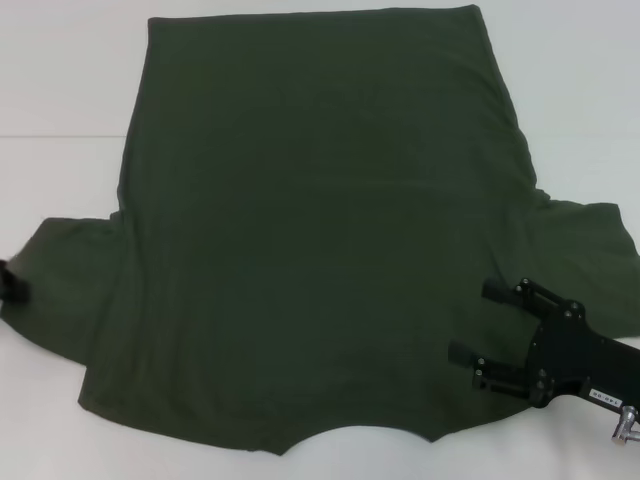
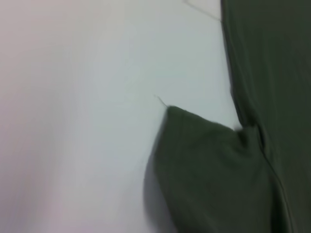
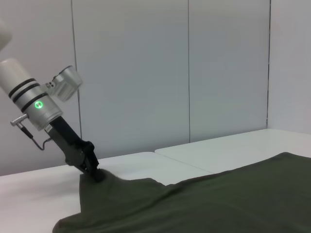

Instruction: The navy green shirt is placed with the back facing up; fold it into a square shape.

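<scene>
Shirt (image 1: 310, 230) flat on table (image 1: 60, 70), left end effector (image 1: 12, 283) pinching sleeve, right end effector (image 1: 472, 322) spread above it.

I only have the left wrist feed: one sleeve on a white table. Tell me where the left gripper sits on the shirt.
Observer: The left gripper is down at the outer edge of that sleeve of the navy green shirt; the fabric peaks up beneath it.
Operator: Now report the right gripper.
Observer: The right gripper is open, over the shirt by the other sleeve.
Operator: Say whether any fold is made.
Observer: None; the body lies spread on the table.
</scene>
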Action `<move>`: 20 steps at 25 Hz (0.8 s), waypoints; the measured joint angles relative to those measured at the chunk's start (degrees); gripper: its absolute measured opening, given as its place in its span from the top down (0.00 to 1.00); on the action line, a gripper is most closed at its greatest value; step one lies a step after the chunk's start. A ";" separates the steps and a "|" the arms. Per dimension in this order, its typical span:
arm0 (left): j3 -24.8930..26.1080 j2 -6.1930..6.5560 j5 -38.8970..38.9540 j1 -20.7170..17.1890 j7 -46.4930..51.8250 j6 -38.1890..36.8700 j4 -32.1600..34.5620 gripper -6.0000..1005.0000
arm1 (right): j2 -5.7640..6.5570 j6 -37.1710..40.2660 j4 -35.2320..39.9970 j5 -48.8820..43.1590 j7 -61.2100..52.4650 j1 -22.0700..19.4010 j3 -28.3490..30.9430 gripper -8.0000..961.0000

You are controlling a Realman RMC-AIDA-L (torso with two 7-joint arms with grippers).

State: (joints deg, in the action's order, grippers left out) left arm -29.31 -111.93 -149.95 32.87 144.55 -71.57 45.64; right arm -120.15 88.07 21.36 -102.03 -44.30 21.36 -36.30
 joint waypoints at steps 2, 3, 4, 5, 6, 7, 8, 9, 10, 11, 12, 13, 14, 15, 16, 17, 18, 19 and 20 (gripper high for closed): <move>0.22 0.94 0.19 0.01 0.00 0.28 0.02 0.98 | 0.00 0.00 0.00 0.00 0.00 -0.01 0.00 0.03; 0.30 1.30 0.31 0.01 0.00 0.32 0.07 0.98 | 0.00 0.00 0.00 0.00 0.00 -0.02 0.00 0.03; 0.35 1.53 0.40 0.01 0.00 0.36 0.23 0.99 | 0.00 0.01 0.00 0.00 0.00 -0.05 0.00 0.03; 0.38 1.64 0.47 0.00 0.00 0.37 0.40 0.98 | 0.00 0.10 0.00 0.00 0.00 -0.07 0.00 0.03; 0.40 1.67 0.48 -0.01 0.00 0.36 0.61 0.98 | 0.00 0.26 0.00 0.00 0.00 -0.09 0.00 0.03; 0.43 1.66 0.53 -0.02 0.00 0.29 0.94 0.98 | 0.00 0.34 0.00 0.00 0.00 -0.11 0.00 0.03; 0.45 1.60 0.59 -0.03 0.00 0.12 1.17 0.98 | 0.00 0.42 0.00 0.00 0.00 -0.13 0.00 0.03; 0.47 1.51 0.65 -0.01 0.00 -0.07 1.31 0.98 | 0.00 0.47 0.00 0.00 0.00 -0.15 0.00 0.03; 0.47 1.42 0.72 0.04 0.00 -0.28 1.41 0.98 | 0.00 0.51 0.00 0.00 0.00 -0.15 0.00 0.03; 0.47 1.36 0.96 0.15 0.00 -0.65 1.44 0.98 | 0.00 0.57 0.00 0.00 0.00 -0.16 0.00 0.03; 0.47 1.33 1.31 0.23 0.00 -1.09 1.46 0.98 | 0.00 0.63 0.00 0.00 0.00 -0.16 0.00 0.03; 0.47 1.31 1.97 0.35 0.01 -1.79 1.54 0.98 | 0.00 0.67 0.00 0.00 0.00 -0.17 0.00 0.03; 0.46 1.30 2.66 0.45 0.01 -2.51 1.63 0.98 | 0.00 0.69 0.00 -0.01 0.00 -0.17 0.00 0.03; 0.42 1.27 3.45 0.55 0.07 -3.20 1.82 0.98 | 0.00 0.70 0.00 0.00 0.00 -0.18 0.00 0.03; 0.38 1.22 4.13 0.63 0.15 -3.69 2.00 0.98 | 0.00 0.70 0.00 -0.01 0.00 -0.18 0.00 0.03; 0.35 1.08 5.13 0.73 0.31 -4.41 2.37 0.98 | 0.00 0.71 0.00 0.00 0.00 -0.17 0.00 0.03; 0.33 0.87 5.95 0.90 0.46 -4.96 2.84 0.98 | 0.00 0.73 0.00 0.00 0.00 -0.18 0.00 0.03; 0.33 0.60 6.64 1.13 0.59 -5.54 3.21 0.98 | 0.00 0.75 0.00 -0.01 0.00 -0.18 0.00 0.03; 0.33 0.35 7.25 1.41 0.69 -5.94 3.56 0.98 | 0.00 0.75 0.00 -0.01 0.00 -0.18 0.00 0.03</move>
State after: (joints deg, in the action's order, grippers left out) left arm -28.98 -111.58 -142.70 34.28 145.24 -77.51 49.20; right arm -120.14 88.82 21.36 -102.04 -44.30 21.18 -36.30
